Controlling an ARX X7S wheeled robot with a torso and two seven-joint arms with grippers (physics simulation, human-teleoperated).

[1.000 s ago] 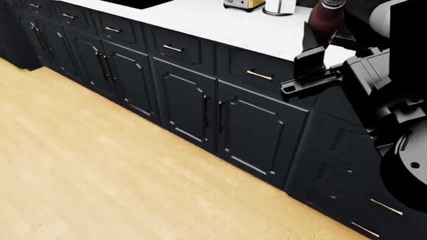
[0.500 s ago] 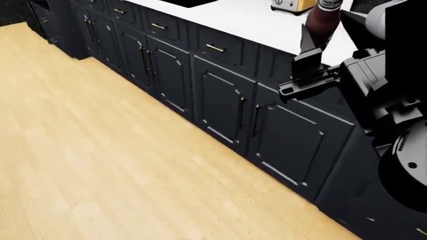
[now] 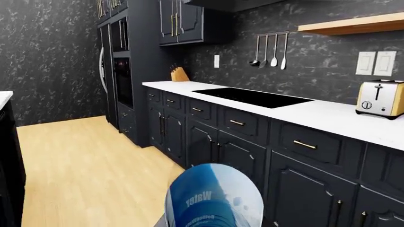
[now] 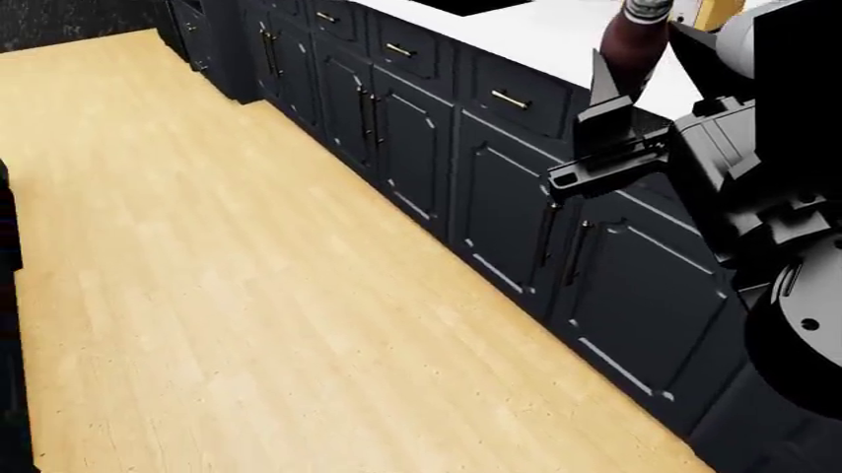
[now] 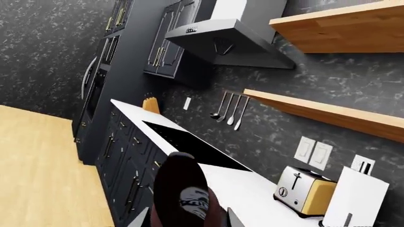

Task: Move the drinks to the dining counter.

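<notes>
A clear water bottle [image 3: 215,198] with a blue label fills the near part of the left wrist view, and my left gripper [image 3: 215,223] is shut on it; only a grey finger edge shows beside it. My right gripper [image 4: 616,91] is shut on the dark brown beer bottle [image 4: 634,41], held upright in front of the navy cabinets. In the right wrist view the beer bottle [image 5: 183,194] stands between two grey fingertips [image 5: 142,218]. A sliver of white top [image 3: 4,96] over a dark side shows in the left wrist view; I cannot tell whether it is the dining counter.
The white marble counter [image 4: 553,30] on navy cabinets [image 4: 526,168] runs diagonally at the right, with a black cooktop [image 3: 252,97], toaster [image 3: 380,98] and knife block [image 3: 180,74]. A tall dark oven unit [image 3: 120,71] ends the run. Wood floor [image 4: 263,296] spreads left.
The head view has swung: the cabinets have slid toward the right and far side and more wood floor shows. The right gripper still holds the beer bottle in the same pose.
</notes>
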